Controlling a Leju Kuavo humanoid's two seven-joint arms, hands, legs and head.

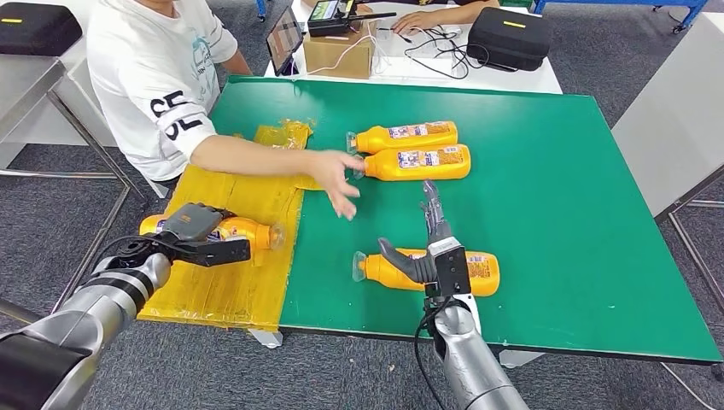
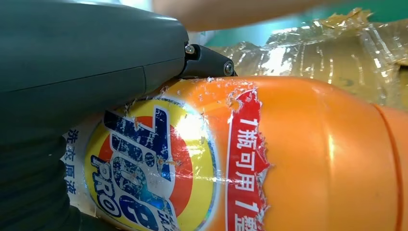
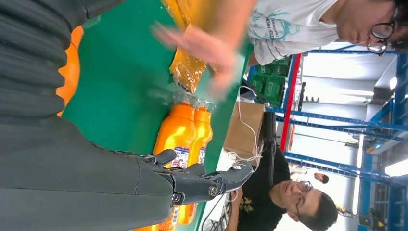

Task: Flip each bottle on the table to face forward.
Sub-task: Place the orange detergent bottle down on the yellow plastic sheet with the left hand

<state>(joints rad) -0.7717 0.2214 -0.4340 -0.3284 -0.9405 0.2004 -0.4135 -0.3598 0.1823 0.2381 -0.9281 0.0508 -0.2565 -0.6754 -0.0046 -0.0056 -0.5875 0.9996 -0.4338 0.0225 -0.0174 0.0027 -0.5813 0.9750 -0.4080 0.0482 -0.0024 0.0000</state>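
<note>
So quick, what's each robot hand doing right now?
Left hand: holding an orange bottle on the yellow mat.
Right hand: open, fingers spread above another bottle, not gripping it.

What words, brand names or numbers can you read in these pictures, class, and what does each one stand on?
"PRO", under large blue letters partly hidden: round front label of the orange plastic bottle held in the left hand.
"1瓶可用1": red strip on the same label.
"洗衣原液": white edge of that label.
"SE": sleeve of the person's white T-shirt.
Labels on the two orange bottles at the back and the front orange bottle: too small to read.
</note>
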